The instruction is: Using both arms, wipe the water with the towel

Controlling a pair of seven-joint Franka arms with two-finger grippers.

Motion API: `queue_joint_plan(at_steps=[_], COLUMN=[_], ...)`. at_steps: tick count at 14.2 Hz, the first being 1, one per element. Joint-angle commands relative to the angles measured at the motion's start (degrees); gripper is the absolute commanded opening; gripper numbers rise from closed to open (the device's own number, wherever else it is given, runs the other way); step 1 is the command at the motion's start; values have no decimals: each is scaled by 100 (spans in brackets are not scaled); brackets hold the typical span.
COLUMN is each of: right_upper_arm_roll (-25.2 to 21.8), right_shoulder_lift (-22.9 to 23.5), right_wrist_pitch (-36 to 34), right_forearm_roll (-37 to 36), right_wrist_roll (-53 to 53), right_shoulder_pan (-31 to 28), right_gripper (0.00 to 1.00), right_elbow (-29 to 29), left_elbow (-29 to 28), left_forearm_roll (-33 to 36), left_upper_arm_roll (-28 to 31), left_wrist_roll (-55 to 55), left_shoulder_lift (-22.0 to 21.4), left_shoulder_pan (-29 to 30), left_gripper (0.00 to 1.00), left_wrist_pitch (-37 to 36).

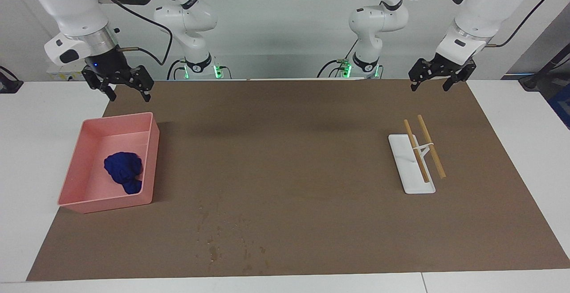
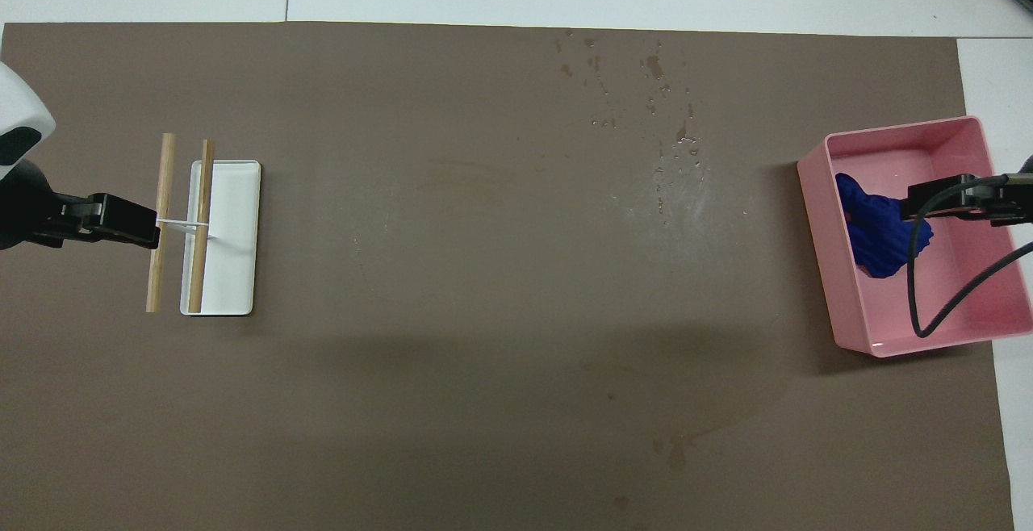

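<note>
While my right gripper point(image 1: 118, 87) hangs, fingers apart, at upper left of the facing view, the towel point(image 1: 123, 171) lies bundled in the pink tray point(image 1: 71, 181) directly below it, far from my spread, waiting left gripper point(image 1: 442, 77).

towel point(image 1: 124, 171) soft wrinkled blue cloth. pink tray point(image 1: 78, 181) smooth plastic, slight sheen. brown mat point(image 1: 289, 159) matt, paper-like, wet spots point(image 1: 213, 250) glossy. two rods point(image 1: 431, 146) bare light wood. white stand point(image 1: 407, 168) smooth plastic. surface point(image 1: 35, 128) smooth white.
</note>
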Motion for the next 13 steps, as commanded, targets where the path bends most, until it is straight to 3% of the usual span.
queue_joint_plan(at_steps=[1, 13], right_upper_arm_roll=[-17, -17], right_shoulder_lift=[-14, -40], right_wrist_pitch=[266, 197], right_forearm_roll=[-120, -59], right_wrist_roll=[-17, 27], right_shoulder_pan=[-53, -44], right_gripper=[100, 100], right_elbow=[-39, -128], left_elbow=[-34, -34], left_forearm_roll=[59, 68], left_upper_arm_roll=[-23, -23], left_wrist_roll=[17, 17], left_shoulder_lift=[-71, -71], left_shoulder_pan=[35, 44], left_gripper=[100, 100], left_wrist_pitch=[-81, -81])
